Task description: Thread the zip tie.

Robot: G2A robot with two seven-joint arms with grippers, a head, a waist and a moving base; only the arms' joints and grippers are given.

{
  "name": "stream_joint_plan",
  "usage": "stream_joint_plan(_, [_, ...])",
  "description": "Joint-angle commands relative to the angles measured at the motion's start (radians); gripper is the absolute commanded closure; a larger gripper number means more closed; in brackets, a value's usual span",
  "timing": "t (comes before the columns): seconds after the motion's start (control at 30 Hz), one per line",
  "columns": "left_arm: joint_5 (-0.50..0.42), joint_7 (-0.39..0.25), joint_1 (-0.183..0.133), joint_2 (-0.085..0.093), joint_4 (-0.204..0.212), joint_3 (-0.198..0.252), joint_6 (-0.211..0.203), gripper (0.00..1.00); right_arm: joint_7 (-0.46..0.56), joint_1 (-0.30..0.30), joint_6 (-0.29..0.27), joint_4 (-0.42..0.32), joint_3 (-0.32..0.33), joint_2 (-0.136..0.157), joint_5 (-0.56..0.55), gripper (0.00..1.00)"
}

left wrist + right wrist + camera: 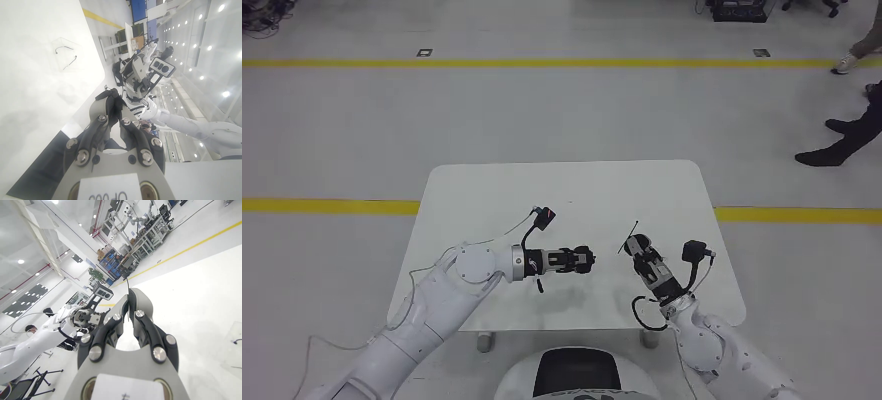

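My right gripper (635, 245) (129, 296) is held above the white table (502, 200), right of centre. It is shut on a thin black zip tie (127, 285) that stands out past its pads as a short stalk (632, 232). My left gripper (587, 260) (111, 98) faces it from the left, a short gap away, with its black pads pressed together. A small tie head (105, 87) pokes out at their tips and a thin black strip (92, 165) trails back under the fingers. The two grippers do not touch.
A clear flat tray (64, 55) lies on the table with a few curved black zip ties (64, 47) in it. It also shows at the edge of the right wrist view as a clear tray (237, 330). The table's near edge runs just below both grippers.
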Motion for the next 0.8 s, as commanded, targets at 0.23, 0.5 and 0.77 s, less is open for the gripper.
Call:
stream_joint_plan(0.23, [0.000,0.000,0.000,0.000,0.000,0.000,0.000,1.00,0.000,0.000,0.000,0.000,0.000,0.000,0.000,1.00])
stream_joint_plan(0.5, [0.001,0.030,0.009,-0.002,-0.015,0.007,-0.005,1.00,0.001,0.001,0.000,-0.003,-0.001,-0.003,0.008,1.00])
stream_joint_plan(0.77, [0.045,0.145,0.060,-0.006,-0.058,0.043,-0.011,1.00,-0.248,0.001,0.000,0.042,-0.100,-0.026,-0.077,1.00])
